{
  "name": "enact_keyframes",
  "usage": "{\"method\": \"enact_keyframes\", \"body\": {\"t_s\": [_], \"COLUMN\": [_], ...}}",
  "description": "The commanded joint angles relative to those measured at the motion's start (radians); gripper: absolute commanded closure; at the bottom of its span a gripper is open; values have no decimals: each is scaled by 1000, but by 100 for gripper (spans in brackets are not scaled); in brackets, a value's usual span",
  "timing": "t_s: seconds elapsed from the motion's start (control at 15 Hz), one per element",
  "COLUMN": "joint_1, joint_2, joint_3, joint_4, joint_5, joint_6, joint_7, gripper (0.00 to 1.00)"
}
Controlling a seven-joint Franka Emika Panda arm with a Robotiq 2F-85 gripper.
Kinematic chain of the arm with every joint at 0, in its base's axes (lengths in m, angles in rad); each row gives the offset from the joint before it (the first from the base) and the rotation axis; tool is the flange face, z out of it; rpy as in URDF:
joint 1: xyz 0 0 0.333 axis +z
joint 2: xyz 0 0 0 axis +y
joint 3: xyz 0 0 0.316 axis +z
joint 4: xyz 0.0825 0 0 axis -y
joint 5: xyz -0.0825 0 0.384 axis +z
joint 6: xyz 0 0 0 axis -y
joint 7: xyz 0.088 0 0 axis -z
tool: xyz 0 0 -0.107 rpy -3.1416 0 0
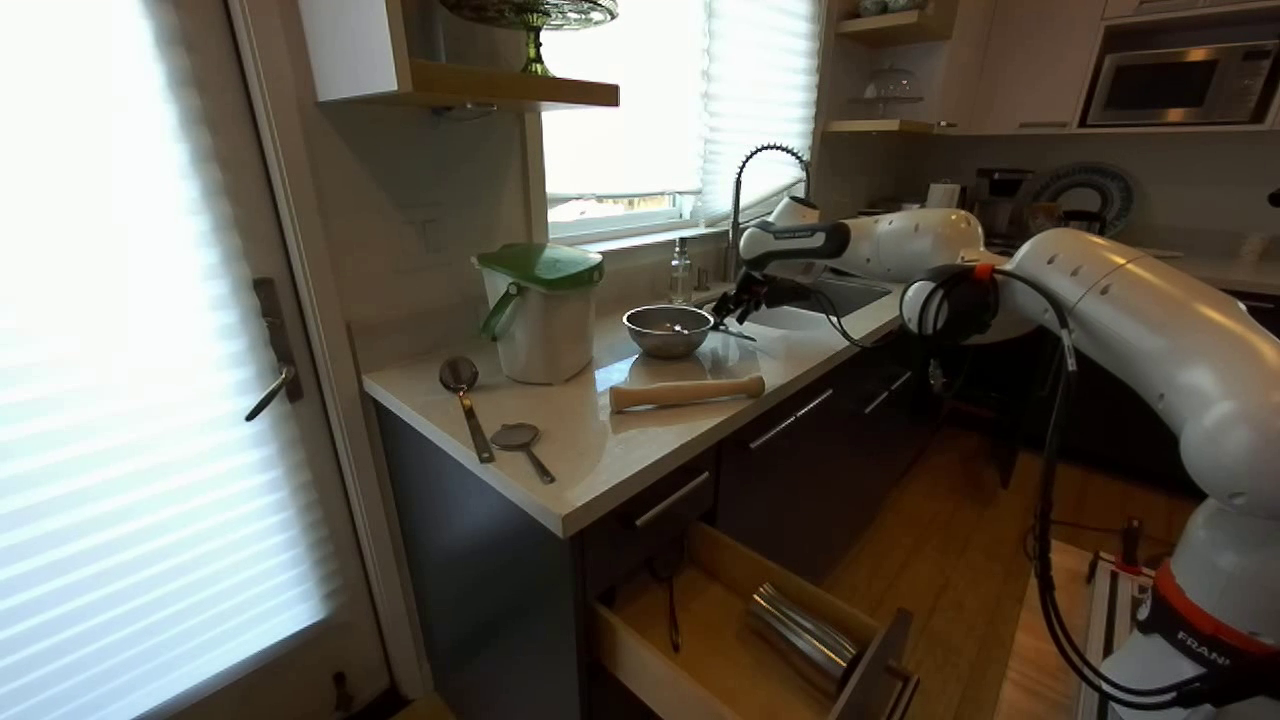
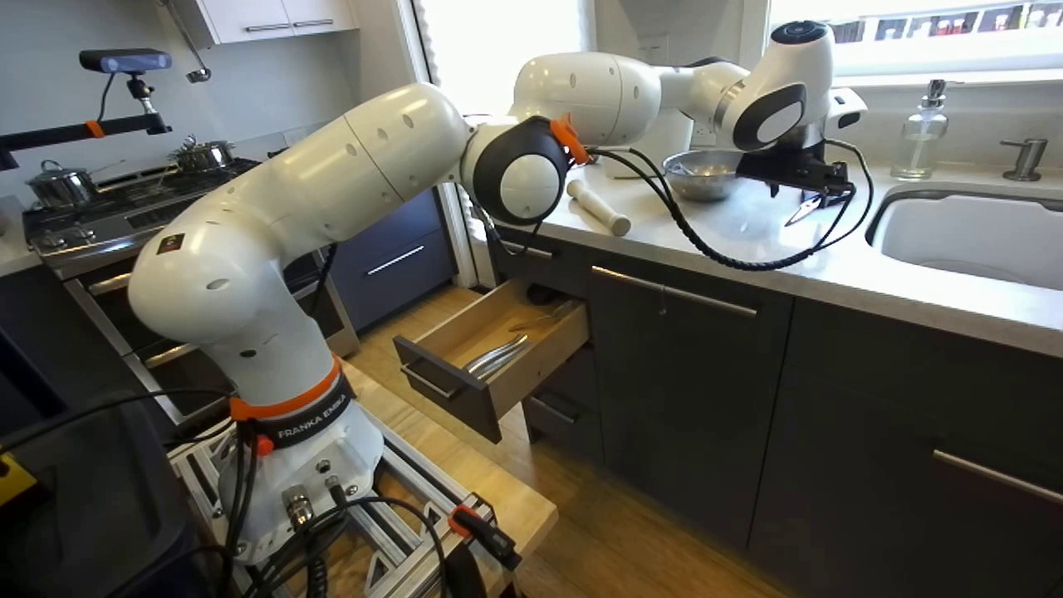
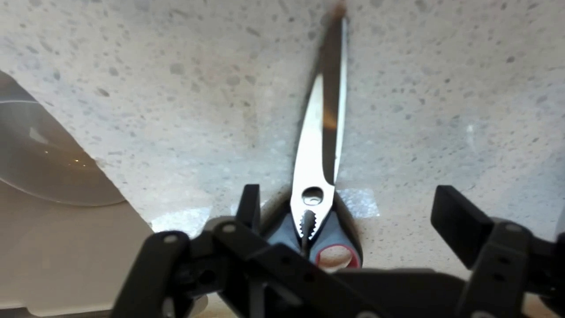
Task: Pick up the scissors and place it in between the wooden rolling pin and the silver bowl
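Note:
Scissors with silver blades and grey handles with a red-lined finger hole (image 3: pixel 313 168) lie on the speckled counter in the wrist view. Their handle ends are partly hidden by my gripper (image 3: pixel 353 212). It is open and empty above the scissors, one finger left of the handles, the other well to the right. The blades also show in both exterior views (image 1: pixel 737 334) (image 2: pixel 804 209), near the sink. The silver bowl (image 1: pixel 668 338) (image 2: pixel 702 178) stands beside my gripper, away from the sink. The tan wooden rolling pin (image 1: pixel 690 392) (image 2: pixel 600 208) lies nearer the front edge, past the bowl.
A pale container with a green lid (image 1: pixel 548 330) stands beside the bowl. A ladle (image 1: pixel 468 405) and a small strainer (image 1: pixel 525 440) lie at the counter's end. The sink (image 2: pixel 980 241) and soap bottle (image 2: pixel 923 137) are beside my gripper. A drawer (image 1: pixel 650 660) stands open below.

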Motion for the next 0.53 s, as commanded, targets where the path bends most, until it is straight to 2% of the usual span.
{"method": "enact_keyframes", "body": {"t_s": [0.0, 0.07, 0.2, 0.33, 0.4, 0.47], "joint_1": [-3, -4, -5, -6, -7, -7], "joint_2": [36, 38, 44, 51, 53, 57], "joint_3": [-2, -1, 1, 0, 3, 5], "joint_4": [51, 52, 56, 59, 61, 63], "joint_5": [-6, -5, -5, -5, -3, -1], "joint_6": [7, 6, 18, 32, 37, 49], "joint_7": [-4, -9, -19, -23, -28, -35], "gripper": [7, 16, 22, 39, 50, 65]}}
